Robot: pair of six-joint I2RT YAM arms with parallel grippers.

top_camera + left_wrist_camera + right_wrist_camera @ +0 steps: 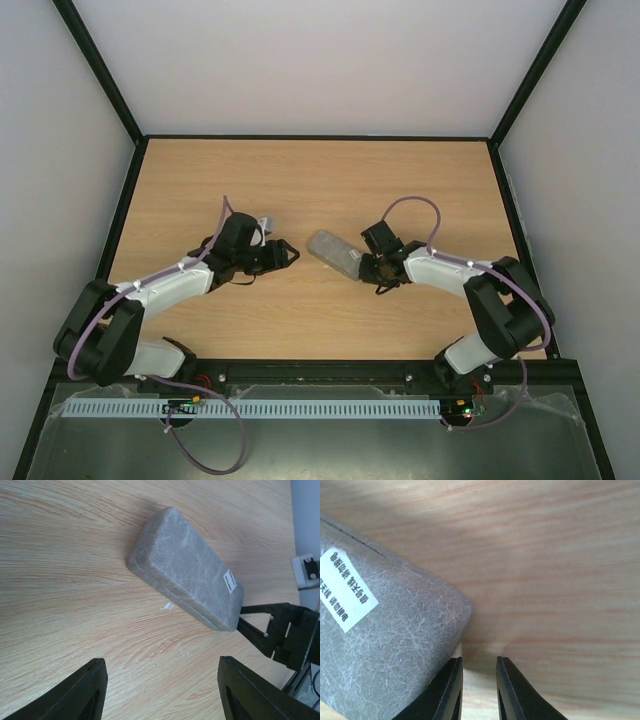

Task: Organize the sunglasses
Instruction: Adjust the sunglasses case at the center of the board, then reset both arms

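The left gripper (161, 685) hangs wide and empty just short of the closed grey case (185, 587). At the case's labelled end, the right gripper (479, 680) stands narrowly parted, holding nothing. The sunglasses show in no view and are probably shut inside the case; they are likely light, fragile wire, best taken at the bridge.

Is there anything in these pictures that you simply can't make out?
1. The sunglasses: in no view. The shut grey case could hold them, but its lid hides the inside.
2. The label on the case: in the right wrist view it is cut off by the left edge, and in the left wrist view it is too small to read.
3. A small pale thing, top view: mostly hidden behind the left arm and too small to name.
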